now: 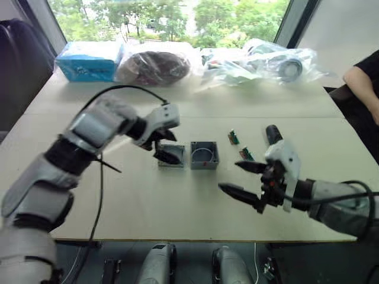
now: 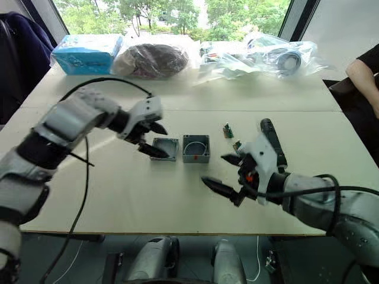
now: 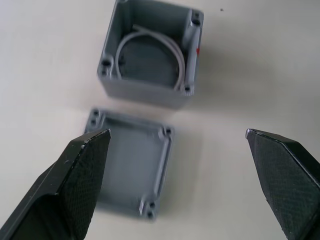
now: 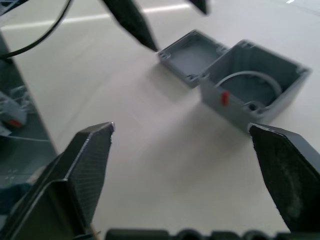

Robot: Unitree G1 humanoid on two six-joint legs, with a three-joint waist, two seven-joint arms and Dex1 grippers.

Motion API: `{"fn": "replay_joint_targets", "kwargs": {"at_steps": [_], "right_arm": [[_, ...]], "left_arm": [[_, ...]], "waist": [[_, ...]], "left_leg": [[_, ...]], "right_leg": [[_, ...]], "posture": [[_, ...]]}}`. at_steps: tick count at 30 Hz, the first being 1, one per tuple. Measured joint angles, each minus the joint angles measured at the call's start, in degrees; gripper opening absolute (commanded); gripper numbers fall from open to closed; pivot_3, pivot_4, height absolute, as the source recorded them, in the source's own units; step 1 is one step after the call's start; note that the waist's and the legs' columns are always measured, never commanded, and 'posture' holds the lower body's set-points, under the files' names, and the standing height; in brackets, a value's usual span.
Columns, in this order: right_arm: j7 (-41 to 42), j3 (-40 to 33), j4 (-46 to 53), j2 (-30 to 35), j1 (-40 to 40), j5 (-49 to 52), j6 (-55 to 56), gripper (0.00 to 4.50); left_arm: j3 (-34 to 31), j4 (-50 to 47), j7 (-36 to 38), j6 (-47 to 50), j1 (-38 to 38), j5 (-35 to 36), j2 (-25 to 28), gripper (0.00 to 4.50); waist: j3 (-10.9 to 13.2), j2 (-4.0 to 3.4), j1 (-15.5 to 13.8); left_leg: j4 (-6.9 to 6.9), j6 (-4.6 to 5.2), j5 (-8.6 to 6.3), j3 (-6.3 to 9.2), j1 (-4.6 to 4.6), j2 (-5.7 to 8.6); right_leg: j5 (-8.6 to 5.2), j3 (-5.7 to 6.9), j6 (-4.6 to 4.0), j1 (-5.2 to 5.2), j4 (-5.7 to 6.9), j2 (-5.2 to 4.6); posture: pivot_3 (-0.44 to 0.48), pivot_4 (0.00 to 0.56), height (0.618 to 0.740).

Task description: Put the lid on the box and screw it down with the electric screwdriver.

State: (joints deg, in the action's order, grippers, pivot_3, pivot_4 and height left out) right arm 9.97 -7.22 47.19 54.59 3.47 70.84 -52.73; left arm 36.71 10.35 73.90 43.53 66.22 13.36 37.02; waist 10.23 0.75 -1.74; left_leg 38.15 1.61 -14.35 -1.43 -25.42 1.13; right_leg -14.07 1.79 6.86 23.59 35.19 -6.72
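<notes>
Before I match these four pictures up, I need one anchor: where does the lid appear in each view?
Left eye view: the lid, partly behind the left end effector.
Right eye view: centre, left of the box.
Left wrist view: low centre, rim up, between the open fingers.
Right wrist view: upper centre, behind the box.
Shared landmark: the open box with its wire loop, right beside the lid.

Grey lid (image 3: 132, 167), grey box (image 3: 150, 52), black electric screwdriver (image 2: 272, 141), pale table (image 1: 148, 207).

I see lid (image 2: 165, 148) on table (image 2: 148, 201), just left of box (image 2: 196, 148); electric screwdriver (image 2: 269, 137) well right; bags (image 2: 260, 59) behind along far edge.
</notes>
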Motion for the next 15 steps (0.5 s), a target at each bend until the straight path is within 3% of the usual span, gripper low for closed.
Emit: {"fn": "replay_joint_targets", "kwargs": {"at_steps": [14,15], "right_arm": [[-7.13,3.4,1.13,-8.79,-0.9,-5.49,0.65,4.5],[-7.48,3.58,1.25,-9.03,-1.23,-5.62,0.65,4.5]], "left_arm": [[3.12,13.54,3.52,-8.58,1.98,-10.78,-14.21,4.44],[3.12,14.36,3.51,-9.08,1.97,-11.39,-14.88,4.21]], "waist": [[-0.01,-0.01,-0.56],[-0.01,-0.01,-0.55]], "left_leg": [[0.09,0.0,0.01,0.09,0.03,0.0],[0.09,0.0,0.01,0.09,0.03,0.01]], "right_leg": [[0.1,-0.02,0.15,-0.03,0.15,0.0],[0.1,-0.02,0.15,-0.04,0.15,-0.01]], "posture": [[0.0,0.15,0.74],[0.0,0.15,0.74]]}}
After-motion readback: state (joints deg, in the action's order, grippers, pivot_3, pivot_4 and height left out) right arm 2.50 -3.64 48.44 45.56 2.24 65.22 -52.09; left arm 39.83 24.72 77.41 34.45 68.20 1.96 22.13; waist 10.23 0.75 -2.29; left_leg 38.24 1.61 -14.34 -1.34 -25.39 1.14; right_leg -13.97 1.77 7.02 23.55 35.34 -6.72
